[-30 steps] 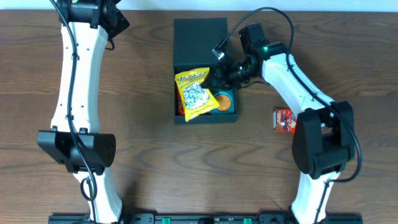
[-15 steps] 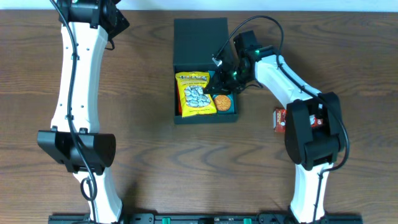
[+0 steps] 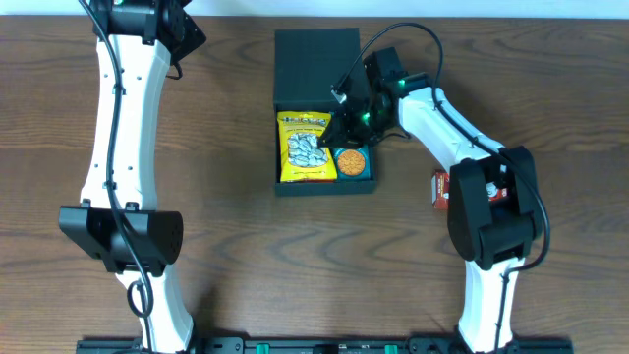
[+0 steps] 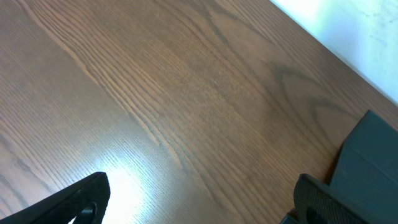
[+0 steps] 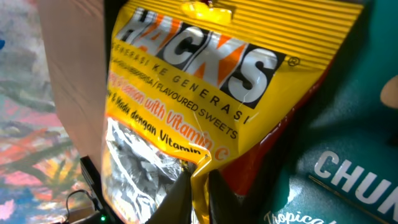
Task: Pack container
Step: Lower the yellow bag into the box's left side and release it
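Overhead, yellow packet (image 3: 307, 147) inside container (image 3: 324, 188) walls, right hand (image 3: 341, 131) pinching edge

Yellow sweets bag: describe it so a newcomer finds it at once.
Find the dark green container at the middle of the wooden table, its lid flap open. The yellow bag lies flat in its left half. It alone is yellow with a clear window of sweets; its neighbour on the right is a teal box with a cookie picture.

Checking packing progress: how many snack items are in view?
4: the yellow Hacks bag, a red packet under it and the Chunkies box inside the container, a red packet on the table. More may lie under the bag.
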`<state>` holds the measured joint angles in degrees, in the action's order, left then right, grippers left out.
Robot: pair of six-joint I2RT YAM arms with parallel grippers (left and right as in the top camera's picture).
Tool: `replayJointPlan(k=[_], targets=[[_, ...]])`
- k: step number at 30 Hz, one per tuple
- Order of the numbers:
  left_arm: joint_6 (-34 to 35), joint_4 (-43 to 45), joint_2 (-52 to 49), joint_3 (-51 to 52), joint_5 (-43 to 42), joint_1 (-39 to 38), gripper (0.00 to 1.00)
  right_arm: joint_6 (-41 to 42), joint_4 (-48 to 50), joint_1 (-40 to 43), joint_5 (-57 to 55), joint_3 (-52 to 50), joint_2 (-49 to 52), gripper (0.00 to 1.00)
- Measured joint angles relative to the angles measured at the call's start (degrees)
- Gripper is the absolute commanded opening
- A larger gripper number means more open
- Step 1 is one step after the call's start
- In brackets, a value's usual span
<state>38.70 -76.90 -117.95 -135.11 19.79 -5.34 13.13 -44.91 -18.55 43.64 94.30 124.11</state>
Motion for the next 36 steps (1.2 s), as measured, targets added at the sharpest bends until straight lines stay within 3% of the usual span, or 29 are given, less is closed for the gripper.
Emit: replayJointPlan(k=[4, 7, 10, 11, 14, 27, 36], targets=[[0.0, 0.0, 0.0, 0.0, -0.1, 0.0, 0.95, -1.3, -0.5, 0.4, -0.2, 2.0, -0.3, 0.41], [0.0, 0.0, 0.0, 0.0, -0.1, 0.0, 0.96, -1.8, -0.9, 0.8, -0.3, 3.2, -1.5, 0.63], [0.0, 0.0, 0.0, 0.0, -0.1, 0.0, 0.95, -3.1, -1.7, 1.2, -0.9, 3.8, -3.4, 0.7], [0.0, 0.0, 0.0, 0.0, -0.1, 0.0, 0.95, -3.7, -2.1, 1.3, -1.0, 4.2, -4.0, 0.63], [0.0, 0.0, 0.0, 0.0, -0.1, 0.0, 0.95, -6.8, -3.7, 1.5, -1.3, 4.9, -5.6, 0.02], [0.0, 0.0, 0.0, 0.0, -0.1, 0.0, 0.95, -24.1, -12.9, -2.3, -11.2, 4.7, -9.1, 0.01], [0.0, 0.0, 0.0, 0.0, -0.1, 0.0, 0.95, -27.5, -11.1, -5.7, -12.9, 3.5, -9.0, 0.01]])
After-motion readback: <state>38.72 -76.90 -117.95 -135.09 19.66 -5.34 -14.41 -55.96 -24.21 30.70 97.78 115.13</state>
